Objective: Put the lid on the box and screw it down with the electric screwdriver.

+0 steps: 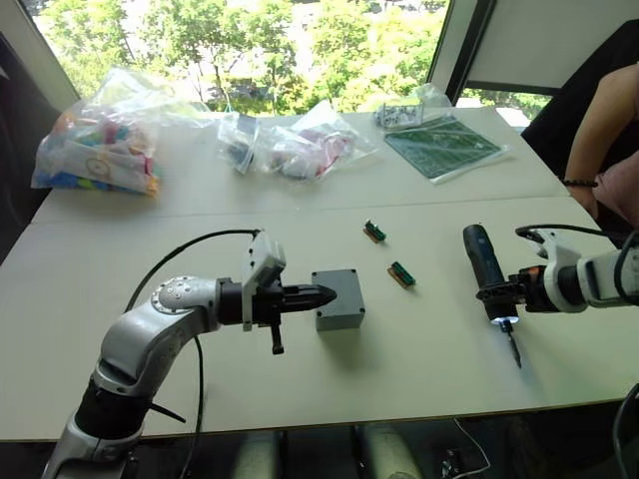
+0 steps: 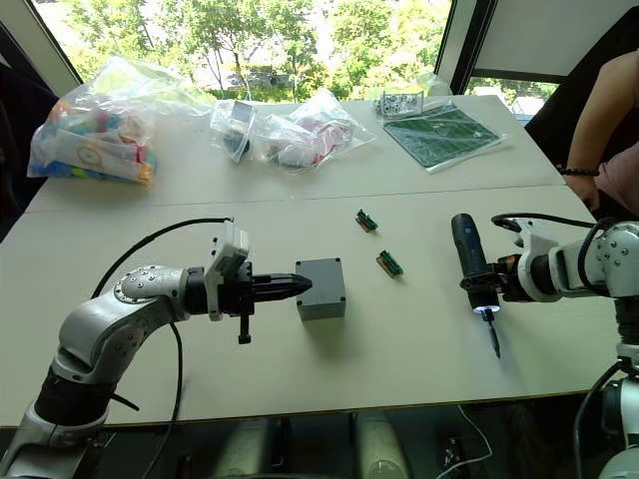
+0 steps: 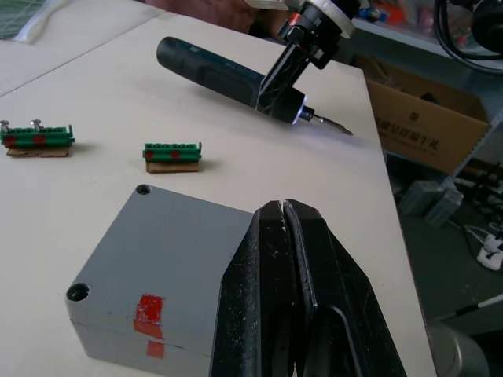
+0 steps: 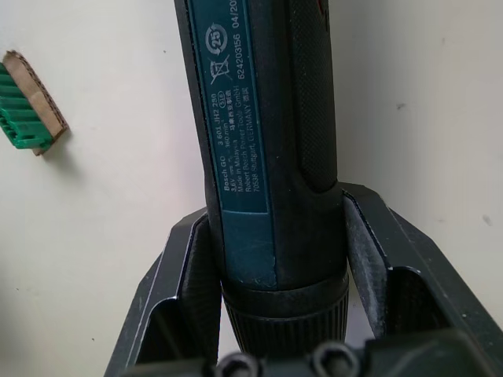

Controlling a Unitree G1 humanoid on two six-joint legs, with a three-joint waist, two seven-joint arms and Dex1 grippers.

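1. The wide off-white table (image 1: 300,399) is made of two tops joined along a seam, and it stands against large windows (image 1: 250,50) that look out on green trees.
2. A person's arm (image 1: 599,130) with a dark wristband leans in at the table's far right corner.
3. Along the far edge lie clear plastic bags: one of colourful parts (image 1: 100,150) near the far left corner and a cluster of smaller bags (image 1: 290,145) at mid-edge. A green circuit board in plastic wrap (image 1: 444,148) lies toward the far right.
4. The left gripper (image 1: 324,294) hangs low over the middle of the near tabletop. Its two black fingers (image 3: 267,298) are pressed together with nothing between them, and their tip is at the left side of the box; I cannot tell whether it touches.
5. The small deep square grey plastic box (image 1: 337,298) sits at the centre of the near tabletop. Its flat grey lid (image 3: 169,243) with screw holes at the corners is already on top, and a red spot marks its side.
6. The right gripper (image 1: 499,292) is near the table's right edge, its fingers (image 4: 181,283) opening around the black cylindrical electric screwdriver (image 1: 486,264). The tool's thin metal bit points toward the near edge and the light at its tip glows.
7. Two small green terminal blocks (image 1: 401,273) lie between the box and the screwdriver, apart from both.
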